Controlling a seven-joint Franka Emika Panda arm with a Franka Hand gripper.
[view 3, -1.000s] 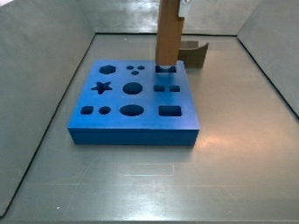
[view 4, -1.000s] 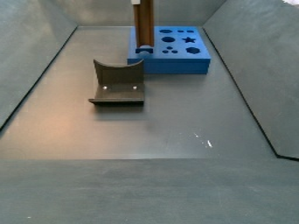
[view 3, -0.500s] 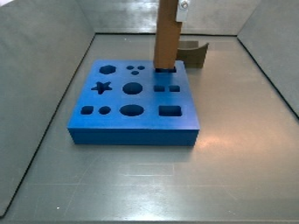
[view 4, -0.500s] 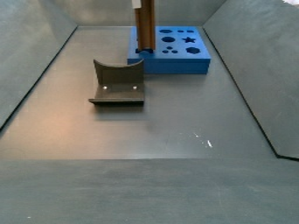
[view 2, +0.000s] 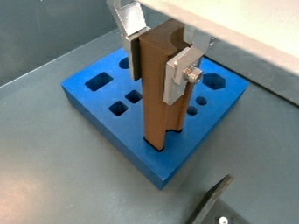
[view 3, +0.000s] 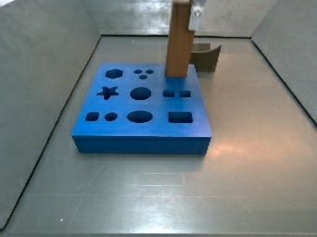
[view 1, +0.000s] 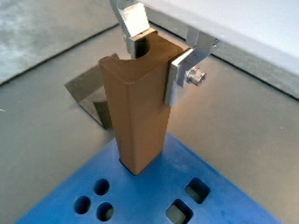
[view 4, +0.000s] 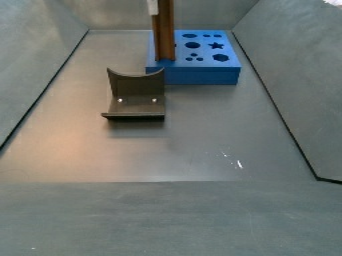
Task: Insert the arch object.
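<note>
The arch object (view 2: 160,96) is a tall brown post with a semicircular groove down one face. It stands upright, and its lower end is in a hole near an edge of the blue board (view 2: 87,92). My gripper (view 2: 156,52) is shut on its top, one silver finger on each side. The post also shows in a wrist view (view 1: 140,114) with the gripper (view 1: 160,51), and in both side views (view 3: 181,46) (view 4: 163,30). The blue board (view 3: 136,139) (view 4: 214,72) has several shaped holes.
The dark fixture (view 4: 134,95), with a scooped top edge and a base plate, stands on the floor beside the board. It also shows in a side view (view 3: 209,57) and in both wrist views (view 1: 82,87) (view 2: 216,206). Grey walls enclose the floor.
The post and gripper have shifted slightly over the board's edge. The post's lower end now sits a little lower at the board. The grip is unchanged.
</note>
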